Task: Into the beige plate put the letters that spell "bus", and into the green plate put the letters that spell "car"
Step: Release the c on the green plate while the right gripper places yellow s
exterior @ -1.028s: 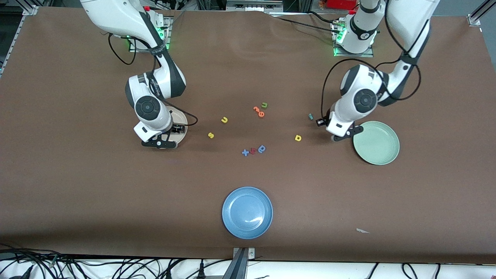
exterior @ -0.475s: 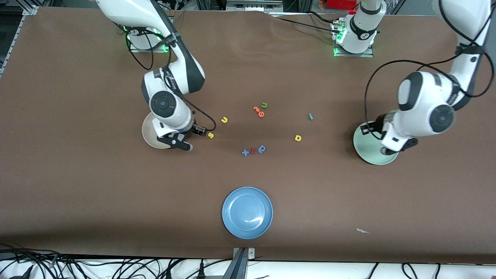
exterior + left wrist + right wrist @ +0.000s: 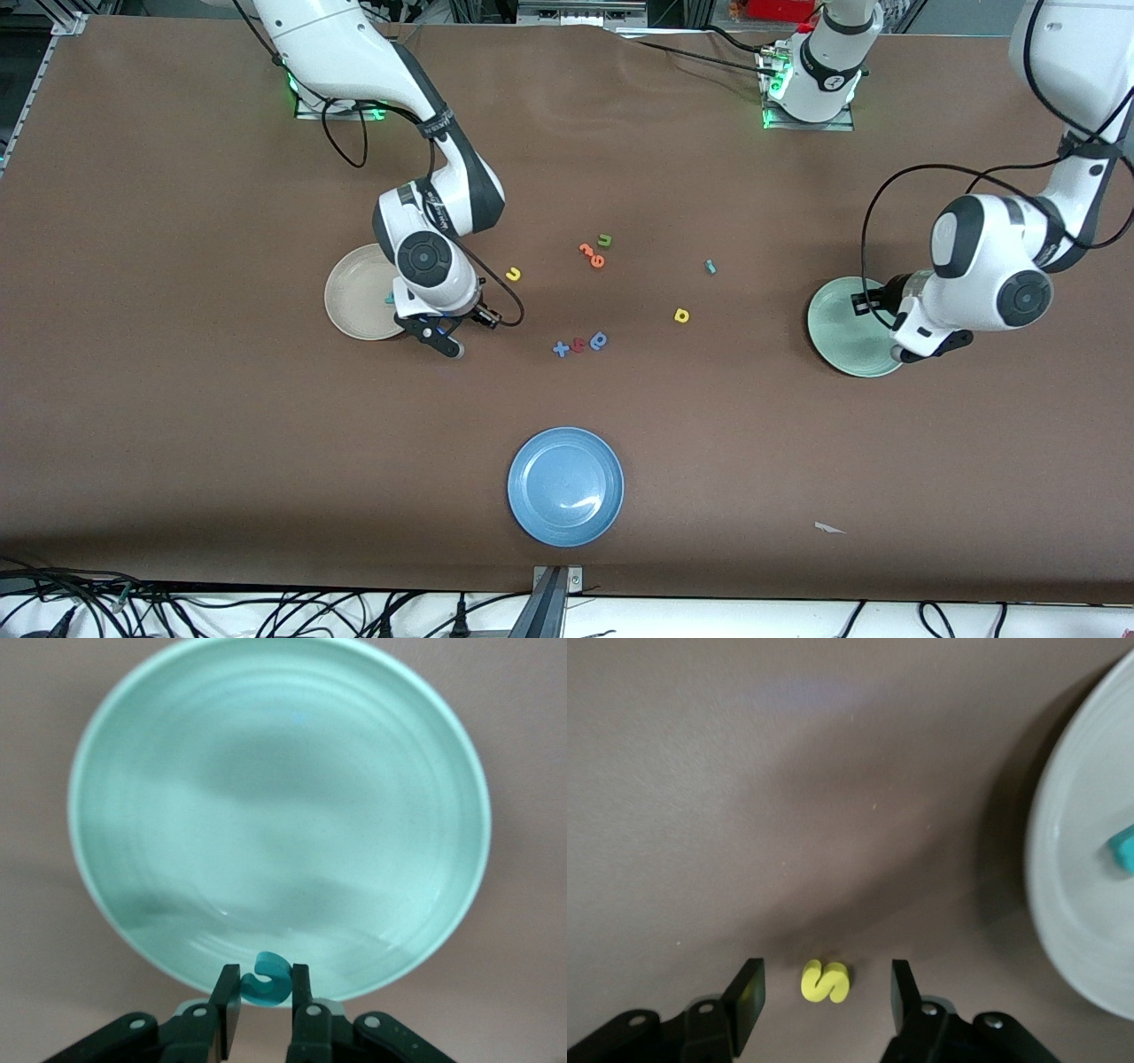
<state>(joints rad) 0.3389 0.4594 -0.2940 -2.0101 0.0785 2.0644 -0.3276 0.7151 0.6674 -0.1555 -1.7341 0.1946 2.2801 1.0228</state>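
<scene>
My left gripper (image 3: 266,994) is shut on the teal "c" (image 3: 266,981) and hangs over the rim of the green plate (image 3: 279,815), which holds no letter. My right gripper (image 3: 826,992) is open, and the yellow "s" (image 3: 825,981) lies on the table between its fingers, touching neither. Right beside it sits the beige plate (image 3: 354,306) with the teal "b" (image 3: 389,299) in it. The yellow "u" (image 3: 513,275), teal "r" (image 3: 710,266) and yellow "a" (image 3: 681,315) lie loose on the table. In the front view the right hand hides the "s".
Mid-table there is a green "u" (image 3: 604,240) with orange letters (image 3: 591,255), and a cluster of blue and red letters (image 3: 580,344) nearer the camera. A blue plate (image 3: 565,486) sits near the front edge. A small white scrap (image 3: 828,528) lies toward the left arm's end.
The right gripper left the beige plate, with the teal "b" now in it, and moved to the yellow "s". The left gripper swung from beside the teal "r" to over the green plate.
</scene>
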